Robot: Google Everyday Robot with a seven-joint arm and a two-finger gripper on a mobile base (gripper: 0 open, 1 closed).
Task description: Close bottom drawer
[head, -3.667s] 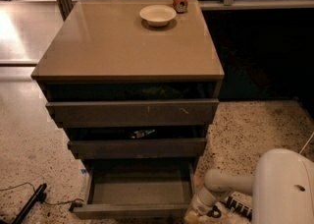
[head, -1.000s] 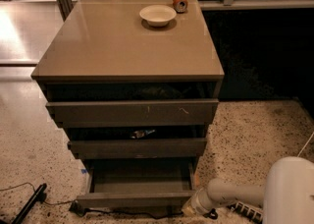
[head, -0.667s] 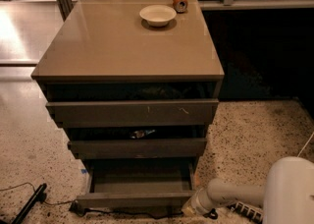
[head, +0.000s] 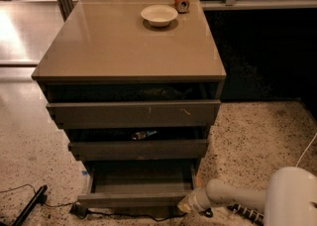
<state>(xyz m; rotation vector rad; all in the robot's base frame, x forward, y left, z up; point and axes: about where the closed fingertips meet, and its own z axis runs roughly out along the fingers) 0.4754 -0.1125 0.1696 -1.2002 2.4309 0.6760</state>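
Note:
The bottom drawer (head: pixel 133 199) is the lowest of three dark grey-brown drawers in the cabinet. It stands pulled out, and its shallow tray shows empty. My gripper (head: pixel 186 205) is at floor level, at the right end of the drawer's front panel, and seems to touch that corner. My pale arm (head: pixel 233 196) reaches in from the lower right. The middle drawer (head: pixel 138 148) and the top drawer (head: pixel 133 113) are also partly pulled out.
A white bowl (head: pixel 159 15) and an orange can (head: pixel 181 0) stand at the back of the cabinet top (head: pixel 124 46). A black cable (head: pixel 124 215) runs on the speckled floor under the drawer. A black rod (head: pixel 27 210) lies at the lower left.
Since the oldest frame my arm has dropped lower and the bottom drawer's front has moved a little back toward the cabinet. Over the last second my gripper has edged slightly left.

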